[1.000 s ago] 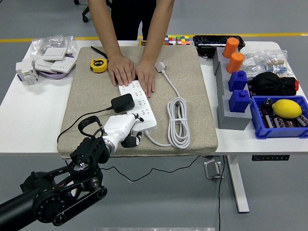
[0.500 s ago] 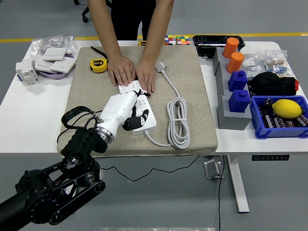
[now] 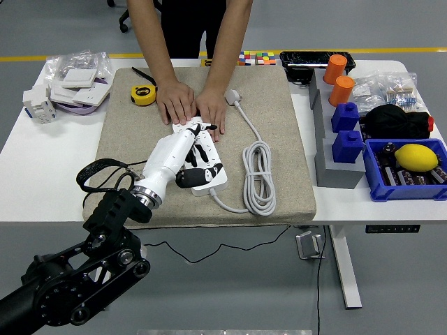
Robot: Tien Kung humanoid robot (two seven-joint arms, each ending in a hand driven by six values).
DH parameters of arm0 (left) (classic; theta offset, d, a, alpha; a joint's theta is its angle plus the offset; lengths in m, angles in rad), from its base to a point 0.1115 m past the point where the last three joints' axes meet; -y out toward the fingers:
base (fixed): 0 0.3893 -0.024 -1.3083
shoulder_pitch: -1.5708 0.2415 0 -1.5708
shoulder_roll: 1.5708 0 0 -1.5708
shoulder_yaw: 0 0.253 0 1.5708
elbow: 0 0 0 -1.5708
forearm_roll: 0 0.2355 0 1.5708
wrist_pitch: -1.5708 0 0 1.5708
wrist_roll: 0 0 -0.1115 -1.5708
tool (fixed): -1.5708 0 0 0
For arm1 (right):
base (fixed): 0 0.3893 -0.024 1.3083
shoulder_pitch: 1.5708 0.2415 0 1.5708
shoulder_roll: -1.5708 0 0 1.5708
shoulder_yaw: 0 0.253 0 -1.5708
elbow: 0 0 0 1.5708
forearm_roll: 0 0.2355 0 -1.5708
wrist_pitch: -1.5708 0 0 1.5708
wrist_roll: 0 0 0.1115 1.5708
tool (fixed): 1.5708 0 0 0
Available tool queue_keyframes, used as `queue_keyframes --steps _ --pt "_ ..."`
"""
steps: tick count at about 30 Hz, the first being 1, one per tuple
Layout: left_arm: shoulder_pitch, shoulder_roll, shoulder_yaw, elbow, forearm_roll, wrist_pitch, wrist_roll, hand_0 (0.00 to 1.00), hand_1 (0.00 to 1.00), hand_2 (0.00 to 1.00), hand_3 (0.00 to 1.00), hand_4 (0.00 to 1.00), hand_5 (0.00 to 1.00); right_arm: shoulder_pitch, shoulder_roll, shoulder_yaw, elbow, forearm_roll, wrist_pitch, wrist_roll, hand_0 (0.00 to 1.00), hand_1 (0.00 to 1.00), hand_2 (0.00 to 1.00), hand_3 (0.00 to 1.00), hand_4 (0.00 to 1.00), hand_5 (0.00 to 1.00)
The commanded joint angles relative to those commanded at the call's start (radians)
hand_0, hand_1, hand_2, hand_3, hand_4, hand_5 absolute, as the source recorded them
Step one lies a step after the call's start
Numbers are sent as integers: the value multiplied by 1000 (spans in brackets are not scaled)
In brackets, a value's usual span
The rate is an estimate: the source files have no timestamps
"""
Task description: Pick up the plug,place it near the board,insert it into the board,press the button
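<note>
White multi-socket board [image 3: 209, 174] under left hand [image 3: 183, 150]

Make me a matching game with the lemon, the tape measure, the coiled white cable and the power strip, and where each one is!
Things:
1. lemon
2. tape measure
3. coiled white cable
4. power strip

Places:
A. on the mat, right of the power strip
B. in the blue bin at the table's right end
C. under the person's hands and the robot's left hand
D. at the mat's far left corner

Pairs: 1-B, 2-D, 3-A, 4-C
</note>
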Motion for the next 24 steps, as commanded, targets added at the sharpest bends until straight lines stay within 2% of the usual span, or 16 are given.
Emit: queue_keyframes --steps 1,2,6,7,13,14,19,20,24 --pt "0 0 -1 -1 0 1 -2 818 834 805 998 927 306 0 0 0 0 -1 0 0 998 925 869 903 998 998" --pt "0 1 -2 -1 1 1 -3 934 987 957 998 960 338 -1 0 1 0 -2 0 -1 998 926 868 903 998 998" --pt "-1 3 0 1 3 -6 2 934 987 957 998 960 338 -2 -3 1 0 -4 0 -1 998 926 868 903 998 998" --pt "-1 4 3 2 3 -10 3 794 858 818 998 975 364 -1 -3 3 0 -6 -1 -1 998 926 868 902 998 998" --pt "-8 5 27 8 -2 -38 19 794 858 818 998 975 364 -2 -5 4 0 -9 -1 -2 998 926 868 902 998 998" --pt "-10 6 32 9 0 -43 24 368 447 480 998 901 314 -2 -5 4 0 -9 -1 -2 998 926 869 903 998 998" --pt "-28 7 76 24 9 -58 49 368 447 480 998 901 314 -3 -4 3 0 -10 -1 -2 998 926 869 903 998 998" --pt "-29 6 81 27 10 -58 50 249 164 250 995 745 190 -3 -4 4 0 -11 -1 -3 998 925 868 903 998 998" --pt "-37 3 98 41 8 -61 54 249 164 250 995 745 190 -2 -5 3 0 -10 -1 -2 998 925 868 903 998 998"
